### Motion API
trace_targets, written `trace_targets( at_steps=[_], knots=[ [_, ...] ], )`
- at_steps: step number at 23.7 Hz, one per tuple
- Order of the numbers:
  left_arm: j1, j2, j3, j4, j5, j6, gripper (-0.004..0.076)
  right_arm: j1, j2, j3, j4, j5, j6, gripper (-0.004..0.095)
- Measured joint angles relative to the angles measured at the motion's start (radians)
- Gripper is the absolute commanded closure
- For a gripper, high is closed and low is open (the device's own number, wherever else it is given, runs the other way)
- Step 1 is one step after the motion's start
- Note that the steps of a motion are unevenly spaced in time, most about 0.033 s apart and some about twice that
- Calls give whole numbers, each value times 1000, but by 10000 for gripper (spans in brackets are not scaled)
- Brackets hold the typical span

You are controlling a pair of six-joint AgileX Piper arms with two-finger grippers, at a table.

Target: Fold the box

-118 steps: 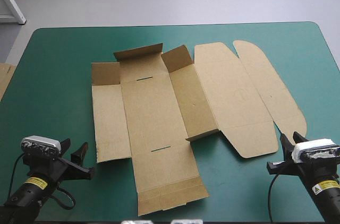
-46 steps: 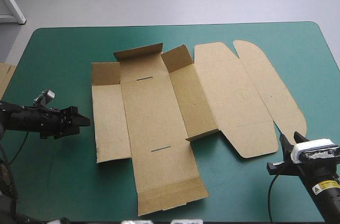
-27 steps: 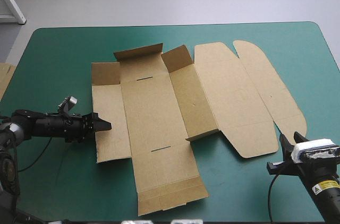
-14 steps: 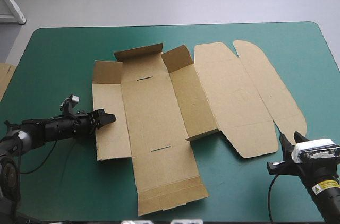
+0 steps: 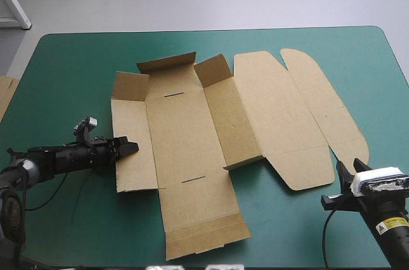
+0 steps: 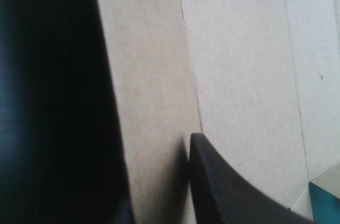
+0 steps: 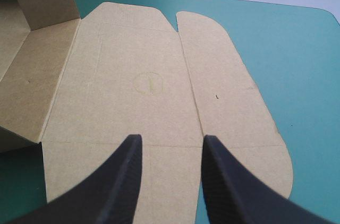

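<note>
High view: left gripper [image 5: 131, 146] clamps the box [image 5: 182, 129] by its left panel edge, right gripper [image 7: 171, 138] sits spread open; the bite may slip as that wall lifts.

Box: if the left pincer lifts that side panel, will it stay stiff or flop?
The box is thin scored board: the panel at the left pincer probably hinges along its crease, staying fairly stiff. It looks light; flat on the teal-green cover, it may slide.

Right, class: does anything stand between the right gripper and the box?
Nothing visible does. The open right gripper points at the box, whose flat lid panel lies directly ahead on the teal-green cover.
</note>
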State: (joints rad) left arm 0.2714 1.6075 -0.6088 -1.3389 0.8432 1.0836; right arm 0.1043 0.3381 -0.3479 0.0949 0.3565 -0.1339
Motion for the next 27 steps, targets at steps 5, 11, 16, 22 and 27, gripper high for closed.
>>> trace_targets(
  at_steps=[5,11,16,22,27],
  knots=[
    [0,1,4,-44,42,31,734,0,0,0,0,-1,3,556],
    [-1,1,-4,-93,69,88,734,0,0,-4,0,-9,7,556],
    [-11,1,-185,14,81,44,734,0,0,-59,0,-23,11,556],
    [-93,1,-581,334,114,-157,734,0,0,-82,-3,-38,12,556],
    [-153,23,-834,488,175,-261,734,0,0,-83,-3,-38,11,556]
  ],
)
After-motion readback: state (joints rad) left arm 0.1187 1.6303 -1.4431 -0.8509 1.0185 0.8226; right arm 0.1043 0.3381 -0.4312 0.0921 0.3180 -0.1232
